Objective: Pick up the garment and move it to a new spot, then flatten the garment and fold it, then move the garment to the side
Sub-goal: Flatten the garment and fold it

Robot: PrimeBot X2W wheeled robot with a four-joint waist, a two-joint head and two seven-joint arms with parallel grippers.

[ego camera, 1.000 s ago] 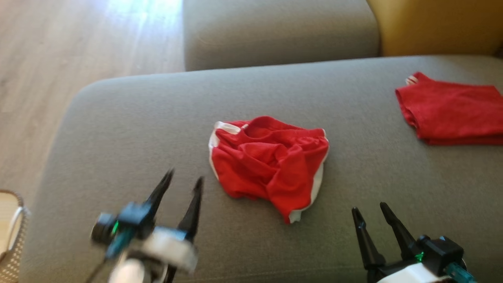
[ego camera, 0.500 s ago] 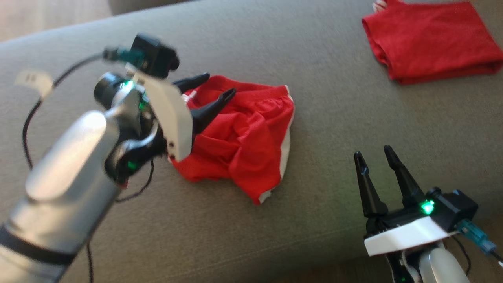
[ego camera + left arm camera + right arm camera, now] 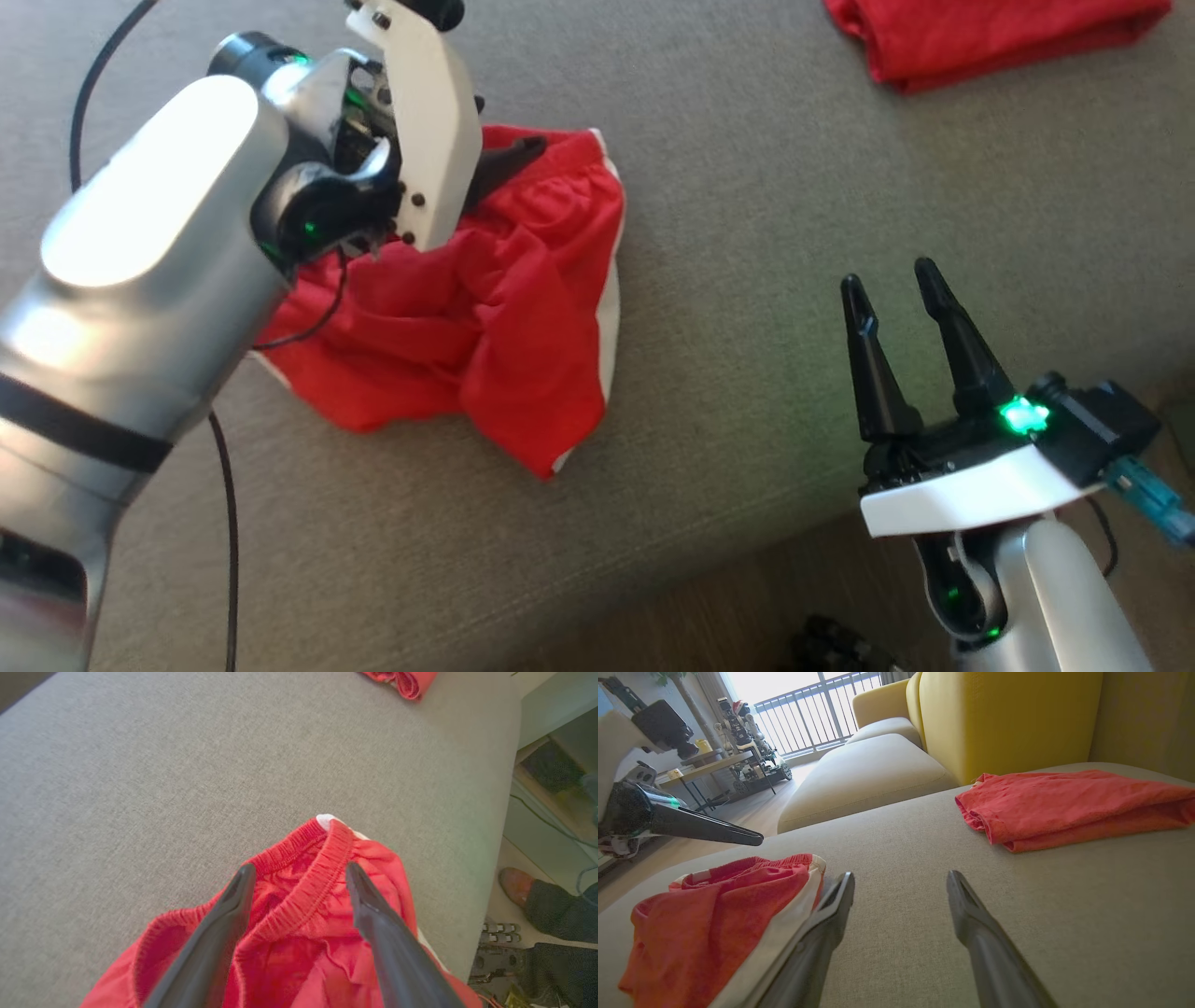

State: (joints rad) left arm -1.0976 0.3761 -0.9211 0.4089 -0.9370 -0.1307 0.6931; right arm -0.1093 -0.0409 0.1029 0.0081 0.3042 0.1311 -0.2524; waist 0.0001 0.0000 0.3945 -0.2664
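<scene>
Left gripper [image 3: 299, 868], jaws wide, hovers over the elastic waistband [image 3: 322, 882] of the crumpled red garment [image 3: 504, 308], which lies on the grey sofa cushion [image 3: 747, 187]. Advisable: descend, then close squarely across the waistband, catching both layers. Right gripper [image 3: 887, 275], jaws wide, stands well apart.

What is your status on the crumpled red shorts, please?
Left tool open over the waistband of the shorts, not yet closed. Right tool open, apart from them. Shorts crumpled on the sofa; nothing in the way, folded red cloth well apart.
</scene>
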